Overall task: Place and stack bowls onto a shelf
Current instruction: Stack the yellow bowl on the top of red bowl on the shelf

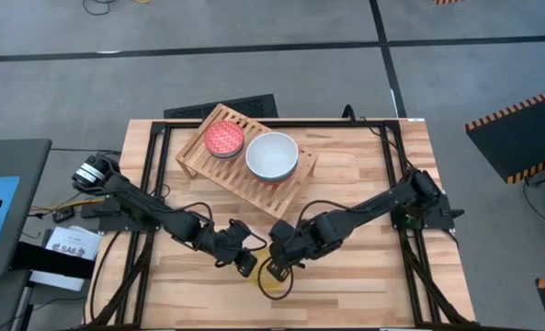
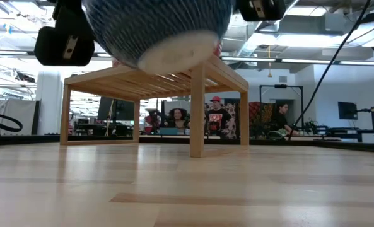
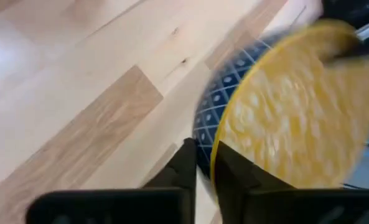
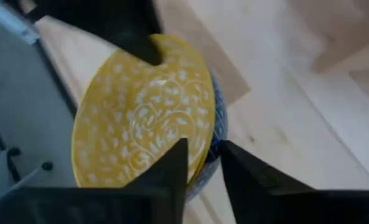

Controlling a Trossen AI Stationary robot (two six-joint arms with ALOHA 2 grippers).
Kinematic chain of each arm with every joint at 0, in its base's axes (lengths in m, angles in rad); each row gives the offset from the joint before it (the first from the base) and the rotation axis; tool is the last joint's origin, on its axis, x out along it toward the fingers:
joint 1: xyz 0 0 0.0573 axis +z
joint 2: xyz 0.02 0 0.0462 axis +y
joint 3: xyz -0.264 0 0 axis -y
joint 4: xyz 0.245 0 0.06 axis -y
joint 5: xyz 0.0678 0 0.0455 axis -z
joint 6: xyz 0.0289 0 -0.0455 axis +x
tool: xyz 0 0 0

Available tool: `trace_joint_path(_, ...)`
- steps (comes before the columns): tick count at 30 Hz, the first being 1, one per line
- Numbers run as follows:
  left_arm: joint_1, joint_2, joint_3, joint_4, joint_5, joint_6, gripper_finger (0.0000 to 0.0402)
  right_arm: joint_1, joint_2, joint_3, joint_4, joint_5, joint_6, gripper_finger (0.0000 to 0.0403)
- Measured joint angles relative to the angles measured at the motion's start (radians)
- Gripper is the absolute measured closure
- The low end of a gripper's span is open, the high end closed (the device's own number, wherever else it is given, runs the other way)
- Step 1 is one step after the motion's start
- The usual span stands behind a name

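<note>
One bowl is yellow patterned inside and blue-white patterned outside [image 3: 218, 102]. Both grippers are at this bowl above the table's near middle [image 1: 272, 279]. My left gripper [image 3: 203, 152] is shut on the rim on the bowl's left. My right gripper [image 4: 203, 149] is opening around the rim on the opposite side. The low view shows the blue-white underside [image 2: 168, 38] tilted and clear of the table. The shelf [image 1: 240, 184] stands farther back on its legs [image 2: 196, 113]. It carries a pink-red patterned bowl [image 1: 224, 138] and a white bowl [image 1: 272, 154]. My left gripper pinches the bowl's rim [image 3: 216, 149], one finger [image 3: 187, 165] outside on the blue wall and one inside on the yellow. It comes in slanting from the table's left. The bowl hangs lifted clear and tilted. My right gripper is opening around the rim [image 4: 201, 144] opposite, one finger [image 4: 172, 168] on the yellow inside and one [image 4: 237, 165] outside the blue wall. It comes in slanting from the table's right. The bowl is clear of the table.
Black frame rails [image 1: 396, 175] run along the table's left, right and far sides. Bare planks [image 1: 346, 276] lie between the shelf and the near edge. The shelf has free slats [image 1: 286, 198] at its right end. People sit in the room behind [image 2: 218, 116].
</note>
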Motion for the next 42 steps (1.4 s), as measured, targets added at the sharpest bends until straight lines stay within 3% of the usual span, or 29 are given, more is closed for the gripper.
trace_joint_path(7, 0.006, -0.027, 0.003, -0.034, 0.085, 0.032, 0.0398, -0.002, -0.068, -0.001, -0.023, -0.039, -0.093, 0.0219)
trace_joint_path(11, -0.003, -0.136, 0.003, -0.121, 0.166, 0.059, 0.0400, 0.008, -0.155, -0.005, -0.105, -0.031, -0.120, 0.0201)
trace_joint_path(16, 0.024, -0.337, 0.005, -0.238, 0.082, 0.052, 0.0401, 0.025, -0.256, -0.003, -0.232, 0.049, -0.109, 0.0201)
trace_joint_path(19, 0.071, -0.453, 0.070, -0.342, 0.043, 0.091, 0.0401, 0.036, -0.300, -0.004, -0.296, 0.140, -0.064, 0.0205)
trace_joint_path(24, 0.256, -0.505, 0.315, -0.650, -0.048, 0.263, 0.0401, 0.037, -0.334, -0.004, -0.317, 0.242, -0.030, 0.0209)
trace_joint_path(32, 0.693, -0.392, 0.743, -0.960, -0.067, 0.626, 0.0401, 0.025, -0.302, -0.005, -0.313, 0.285, -0.006, 0.0210)
trace_joint_path(36, 0.875, -0.325, 0.855, -1.040, 0.034, 0.726, 0.0401, 0.025, -0.271, -0.005, -0.299, 0.282, -0.006, 0.0209)
trace_joint_path(42, 1.020, -0.190, 0.885, -1.216, 0.134, 0.824, 0.0401, 0.017, -0.219, -0.004, -0.255, 0.209, -0.003, 0.0212)
